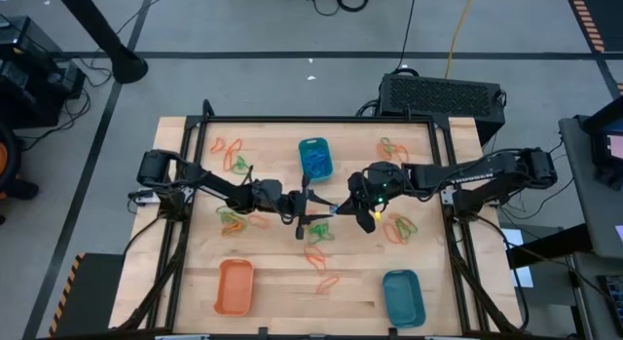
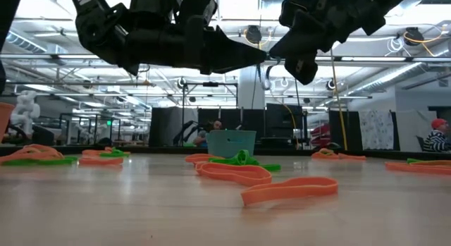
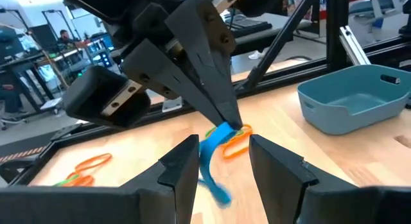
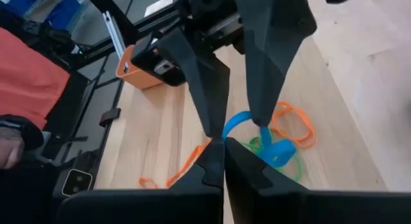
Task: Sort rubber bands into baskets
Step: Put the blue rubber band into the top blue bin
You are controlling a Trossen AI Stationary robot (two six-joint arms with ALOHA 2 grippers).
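Above the table's middle my right gripper (image 1: 343,206) is shut on a blue rubber band (image 3: 215,150). My left gripper (image 1: 308,207) faces it, open and level, with a finger on either side of the hanging band; I cannot tell whether they touch it. Orange and green rubber bands (image 4: 292,129) lie on the table beneath. A teal basket (image 1: 314,158) stands at the far middle, an orange basket (image 1: 235,285) near left and a second teal basket (image 1: 403,297) near right. My right gripper pinches the blue band's upper part (image 4: 226,137) between its two shut fingertips. The fingers (image 3: 225,108) come slanting down from the table's right. The band hangs slack below them as a loop, between my left gripper's fingers. Its lower end does not reach the table.
Clusters of orange and green bands lie at the far left (image 1: 232,155), far right (image 1: 391,150), left middle (image 1: 234,220), right middle (image 1: 399,228) and near middle (image 1: 319,267). A black frame (image 1: 321,119) rims the table. A person's red sleeve (image 4: 32,76) shows beyond the edge.
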